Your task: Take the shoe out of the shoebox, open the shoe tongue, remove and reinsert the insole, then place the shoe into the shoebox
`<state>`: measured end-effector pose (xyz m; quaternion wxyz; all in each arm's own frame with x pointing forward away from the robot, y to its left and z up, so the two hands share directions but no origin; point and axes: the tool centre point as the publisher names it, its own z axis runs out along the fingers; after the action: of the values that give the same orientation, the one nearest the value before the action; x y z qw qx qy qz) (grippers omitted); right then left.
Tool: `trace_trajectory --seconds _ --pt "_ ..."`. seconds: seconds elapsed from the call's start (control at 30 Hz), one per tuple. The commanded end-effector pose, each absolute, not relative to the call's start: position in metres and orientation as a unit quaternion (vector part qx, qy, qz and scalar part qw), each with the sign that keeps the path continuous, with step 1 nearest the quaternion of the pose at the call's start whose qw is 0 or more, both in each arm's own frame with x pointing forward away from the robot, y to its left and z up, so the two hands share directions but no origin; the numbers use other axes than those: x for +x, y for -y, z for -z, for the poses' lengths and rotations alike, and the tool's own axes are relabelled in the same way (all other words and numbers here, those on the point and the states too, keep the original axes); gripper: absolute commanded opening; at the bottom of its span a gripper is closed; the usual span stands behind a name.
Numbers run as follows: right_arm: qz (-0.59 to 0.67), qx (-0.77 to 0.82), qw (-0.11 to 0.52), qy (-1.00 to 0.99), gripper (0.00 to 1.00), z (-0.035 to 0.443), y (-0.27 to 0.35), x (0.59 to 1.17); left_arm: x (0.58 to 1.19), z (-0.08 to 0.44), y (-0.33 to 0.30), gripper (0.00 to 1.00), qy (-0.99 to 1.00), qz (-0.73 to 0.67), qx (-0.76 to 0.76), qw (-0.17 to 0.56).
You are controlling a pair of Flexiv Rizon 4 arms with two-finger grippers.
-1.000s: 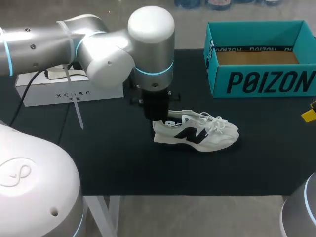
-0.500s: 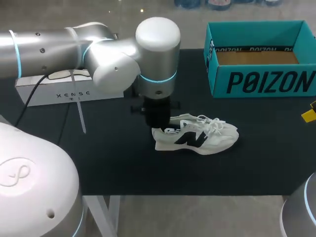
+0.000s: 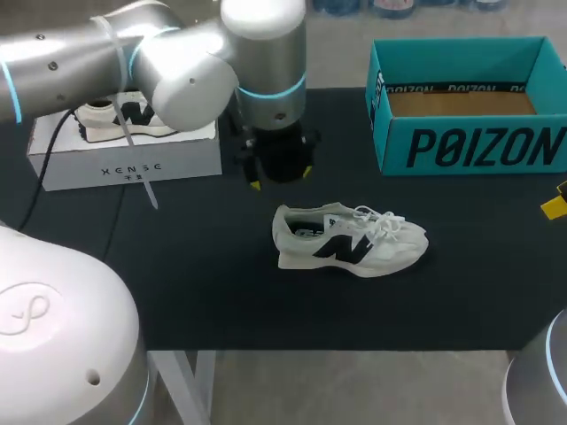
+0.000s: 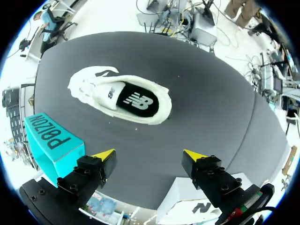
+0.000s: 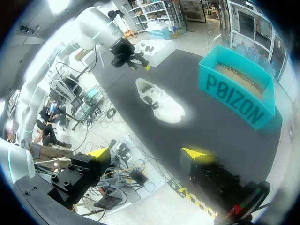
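L hand [image 3: 281, 177] is spread and pinching nothing. It hangs near the heel end of the shoe [image 3: 350, 241], clear of it. In its wrist view the shoe [image 4: 119, 96] lies ahead of the fingers, apart from them. R hand [image 5: 148, 152] is also spread and empty, well off past the shoe's toe side.

The shoe sits on its sole on the bench [image 3: 204, 292], outside the shoebox [image 3: 478, 150], which stands open beyond the toe end.

Handling, my guess:
- Light, w/ a soft upper and loose laces; sole & heel firmer; insole prob. thin and floppy.
- Best hold is the heel collar or across the midfoot, not the laces.

Print:
- Big lettering on the shoebox wall.
- Logo on the shoe's side & insole.
- Lettering on the white box [image 3: 124, 168] beyond the heel.
- None read off here.
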<state>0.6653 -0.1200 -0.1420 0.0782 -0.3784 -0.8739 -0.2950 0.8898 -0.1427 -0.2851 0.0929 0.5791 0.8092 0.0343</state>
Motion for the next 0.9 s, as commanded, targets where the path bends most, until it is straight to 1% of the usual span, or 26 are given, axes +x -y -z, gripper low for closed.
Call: trace_trajectory --seconds 0.03,0.07,0.1,0.9 --pt "0.294 -0.379 0.079 0.874 1.0 0.1427 0.12 0.6665 0.9038 0.2703 0.109 1.0 -0.862 0.1 0.49 0.089" --pt "0.294 -0.379 0.079 0.874 1.0 0.1427 0.12 0.6665 0.9045 0.2732 0.1051 1.0 -0.867 0.128 0.474 0.084" --pt "0.294 -0.379 0.079 0.874 1.0 0.1427 0.12 0.6665 0.9051 0.2796 0.1012 1.0 -0.885 0.129 0.443 0.06" --pt "0.294 -0.379 0.079 0.874 1.0 0.1427 0.12 0.6665 0.9051 0.2796 0.1012 1.0 -0.885 0.129 0.443 0.06"
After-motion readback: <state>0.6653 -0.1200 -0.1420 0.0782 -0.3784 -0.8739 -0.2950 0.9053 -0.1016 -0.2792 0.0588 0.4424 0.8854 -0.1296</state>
